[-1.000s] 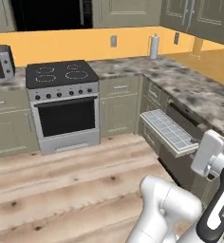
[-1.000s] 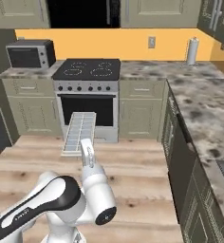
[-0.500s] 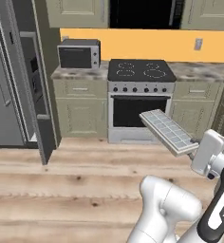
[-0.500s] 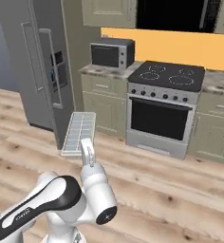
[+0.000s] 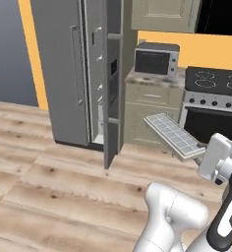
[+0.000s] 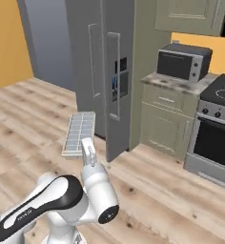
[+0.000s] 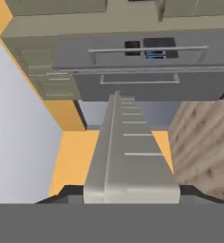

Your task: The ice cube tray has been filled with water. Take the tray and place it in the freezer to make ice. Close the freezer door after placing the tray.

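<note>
- The gripper (image 5: 202,158) was clenched on one short end of the ice cube tray (image 5: 173,135), which stuck out forward from the fingers, raised in the air above the wooden floor (image 5: 64,197).
- In the hand view the tray (image 7: 128,152) ran straight out from between the finger tips toward the freezer (image 7: 133,71).
- One tray, with a grid of small cells; one freezer (image 5: 78,74); one freezer door (image 6: 117,90) standing ajar, its dispenser recess facing out; one microwave (image 5: 156,60); one stove (image 5: 211,108).
- The arm rose from the base, elbow bent, wrist tilted up, holding the tray (image 6: 79,132) slanted well short of the freezer.
</note>
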